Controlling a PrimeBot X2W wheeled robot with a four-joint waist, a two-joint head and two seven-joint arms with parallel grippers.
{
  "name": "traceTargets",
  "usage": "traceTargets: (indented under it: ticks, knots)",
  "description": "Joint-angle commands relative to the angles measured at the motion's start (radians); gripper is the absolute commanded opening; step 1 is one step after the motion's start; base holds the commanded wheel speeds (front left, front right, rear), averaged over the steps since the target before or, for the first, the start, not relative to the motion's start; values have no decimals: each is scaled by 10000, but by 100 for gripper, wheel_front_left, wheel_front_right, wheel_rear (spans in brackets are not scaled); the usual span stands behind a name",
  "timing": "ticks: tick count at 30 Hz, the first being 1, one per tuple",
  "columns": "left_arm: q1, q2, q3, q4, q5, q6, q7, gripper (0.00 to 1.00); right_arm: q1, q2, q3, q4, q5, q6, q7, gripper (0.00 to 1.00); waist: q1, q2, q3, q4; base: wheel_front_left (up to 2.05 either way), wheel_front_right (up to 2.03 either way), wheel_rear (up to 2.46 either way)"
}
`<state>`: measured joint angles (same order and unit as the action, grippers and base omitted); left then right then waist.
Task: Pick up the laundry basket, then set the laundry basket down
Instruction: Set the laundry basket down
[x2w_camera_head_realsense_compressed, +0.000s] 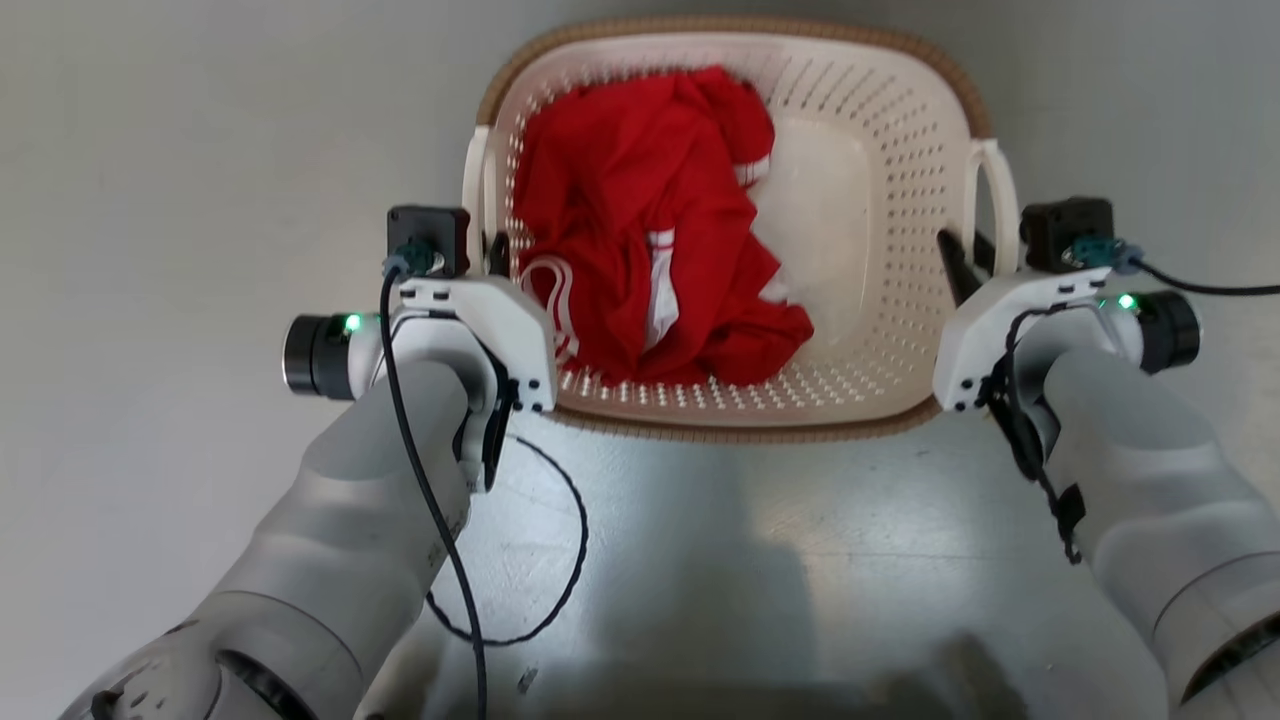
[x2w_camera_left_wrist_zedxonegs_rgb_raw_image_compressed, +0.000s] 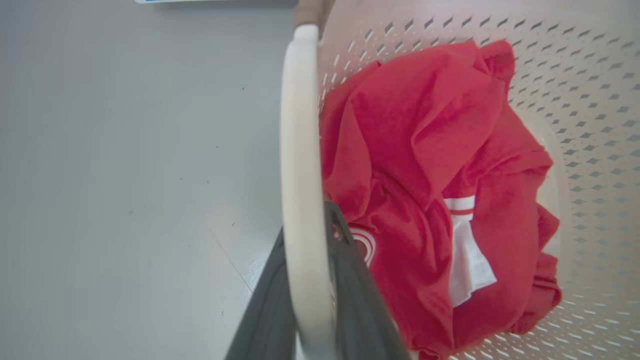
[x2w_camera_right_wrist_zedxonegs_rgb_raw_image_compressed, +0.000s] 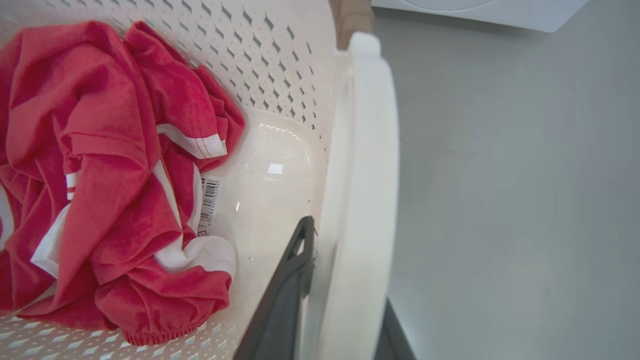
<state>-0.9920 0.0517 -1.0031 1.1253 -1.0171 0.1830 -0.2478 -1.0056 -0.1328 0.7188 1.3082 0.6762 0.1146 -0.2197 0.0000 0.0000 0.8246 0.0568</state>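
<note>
Laundry basket (x2w_camera_head_realsense_compressed: 900, 200) at 12 o'clock between both arms, red shirt (x2w_camera_head_realsense_compressed: 640, 200) inside, lifted or grounded can't tell. Left gripper (x2w_camera_head_realsense_compressed: 497, 255) clamped on its 9 o'clock handle (x2w_camera_head_realsense_compressed: 475, 190), right gripper (x2w_camera_head_realsense_compressed: 962, 262) clamped on the 3 o'clock handle (x2w_camera_head_realsense_compressed: 995, 190), equally near, so probably move both level

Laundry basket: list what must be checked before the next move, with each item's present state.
1. The left gripper is shut on the left handle: ok.
2. The right gripper is shut on the right handle: ok.
3. The red garment lies wholly inside the laundry basket, nothing hanging out: ok.
4. The black cable looping by the left arm is apart from the basket: ok.
5. Basket bottom on or off the floor: cannot tell.
</note>
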Motion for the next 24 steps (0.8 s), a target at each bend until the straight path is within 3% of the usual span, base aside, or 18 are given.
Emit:
traceTargets:
  ticks: [1, 24]
  knots:
    - [-254, -15, 315, -288, 323, 28, -138, 0, 210, 286, 21, -176, -399, 161, -195, 0, 0, 0, 276, 132, 0, 0, 0]
    - [-288, -14, 2263, -138, 2494, -274, -139, 0, 195, 744, -2283, -175, -2784, 161, -178, 0, 0, 0, 723, -48, 0, 0, 0]
